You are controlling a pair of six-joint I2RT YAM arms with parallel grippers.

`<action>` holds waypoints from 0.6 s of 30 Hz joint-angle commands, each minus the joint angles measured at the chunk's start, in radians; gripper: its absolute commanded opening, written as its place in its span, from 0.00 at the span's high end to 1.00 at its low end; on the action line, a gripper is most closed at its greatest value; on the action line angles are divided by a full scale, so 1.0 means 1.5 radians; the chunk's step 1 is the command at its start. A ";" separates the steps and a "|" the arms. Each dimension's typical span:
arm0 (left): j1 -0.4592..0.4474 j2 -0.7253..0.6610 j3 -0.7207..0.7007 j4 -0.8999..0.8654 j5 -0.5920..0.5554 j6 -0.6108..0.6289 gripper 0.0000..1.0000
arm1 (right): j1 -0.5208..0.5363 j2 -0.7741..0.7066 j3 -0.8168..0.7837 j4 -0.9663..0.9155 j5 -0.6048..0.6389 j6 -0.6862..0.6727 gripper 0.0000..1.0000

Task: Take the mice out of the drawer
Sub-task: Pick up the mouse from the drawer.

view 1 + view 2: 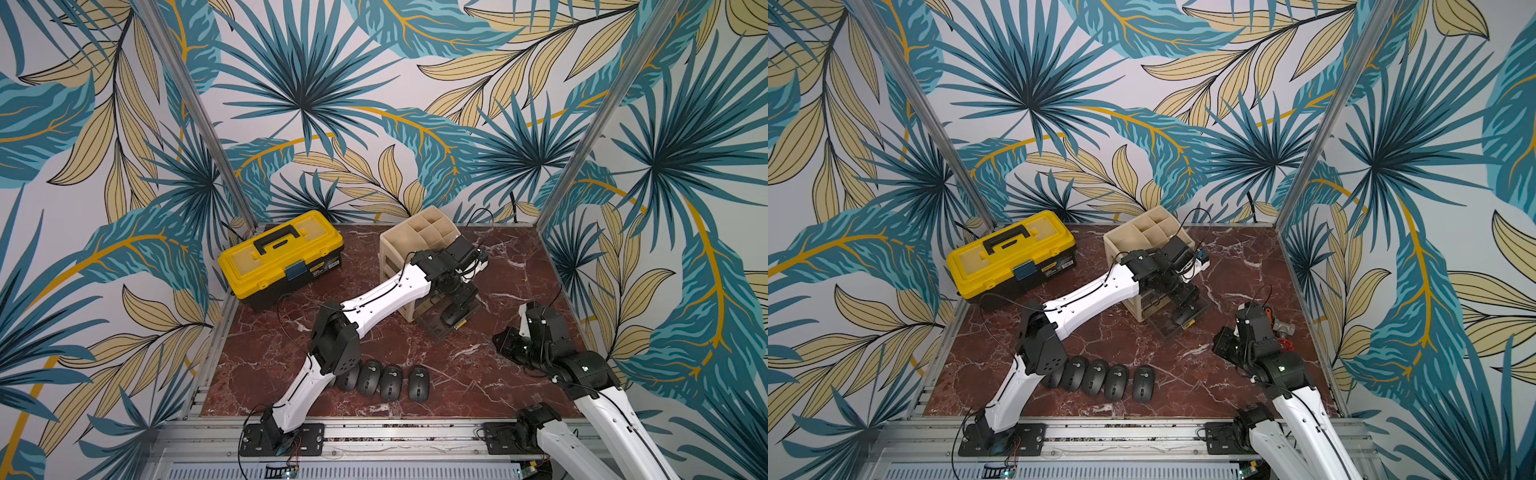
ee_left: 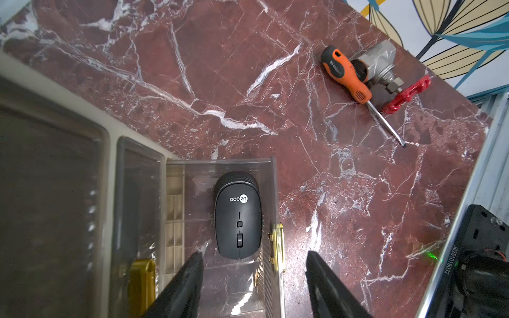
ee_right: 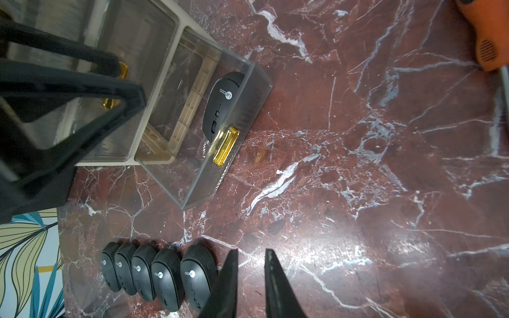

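1. Left fingers (image 2: 190, 280): spread wide and grasping nothing. They hang over the open drawer (image 2: 271, 170), with one tip to each side of the mouse (image 2: 238, 214) and neither touching it.
2. Right fingers (image 3: 228, 280): parted by a narrow gap with nothing between them, over bare desk (image 3: 358, 220), clear of the drawer.
3. Mouse: black, logo side up, lying flat in the clear drawer close to its front wall, just behind the gold handle (image 2: 276, 242).
4. Drawer: drawn out over the desk from the base of the beige organizer (image 1: 399, 249).
5. Five mice (image 3: 165, 278): side by side in a tight row on the desk near its front edge. In both top views the left arm (image 1: 386, 291) covers the row's left end.
6. Periphery: an orange-handled screwdriver (image 2: 347, 74) touches a metal valve (image 2: 380, 63) with a red handwheel near the desk's right edge. A closed yellow toolbox (image 1: 278, 257) stands at the back left.
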 commanded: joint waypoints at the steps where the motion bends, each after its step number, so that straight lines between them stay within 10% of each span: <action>1: -0.005 0.004 0.037 -0.012 -0.016 0.001 0.44 | -0.003 -0.001 0.011 -0.062 0.016 -0.018 0.80; 18: -0.020 0.097 0.034 0.005 -0.074 0.025 0.44 | -0.003 -0.001 0.032 -0.093 0.010 -0.040 0.81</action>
